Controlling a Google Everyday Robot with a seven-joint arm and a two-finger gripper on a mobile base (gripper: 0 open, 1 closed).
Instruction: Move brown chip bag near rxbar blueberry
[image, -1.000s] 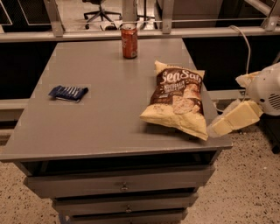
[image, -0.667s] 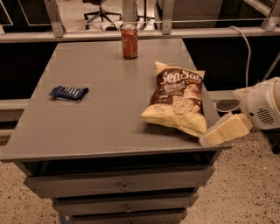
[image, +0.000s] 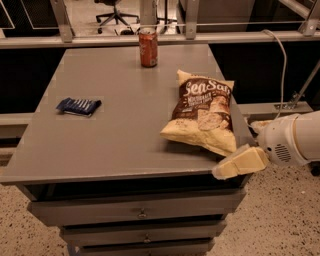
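The brown chip bag (image: 202, 112) lies flat on the right side of the grey table (image: 120, 135), its lower corner near the table's right front edge. The rxbar blueberry (image: 78, 106), a small dark blue wrapper, lies on the left side of the table, well apart from the bag. My gripper (image: 239, 164) reaches in from the right, low at the table's right front corner, just below and beside the bag's lower right corner. It holds nothing that I can see.
A red soda can (image: 148, 47) stands upright at the back middle of the table. Drawers (image: 142, 212) sit under the tabletop. A railing and an office chair (image: 117, 10) are behind the table. Speckled floor lies to the right.
My gripper has moved left and down along the table's right edge, closer to the bag's lower corner. The bag, bar and can have not moved.
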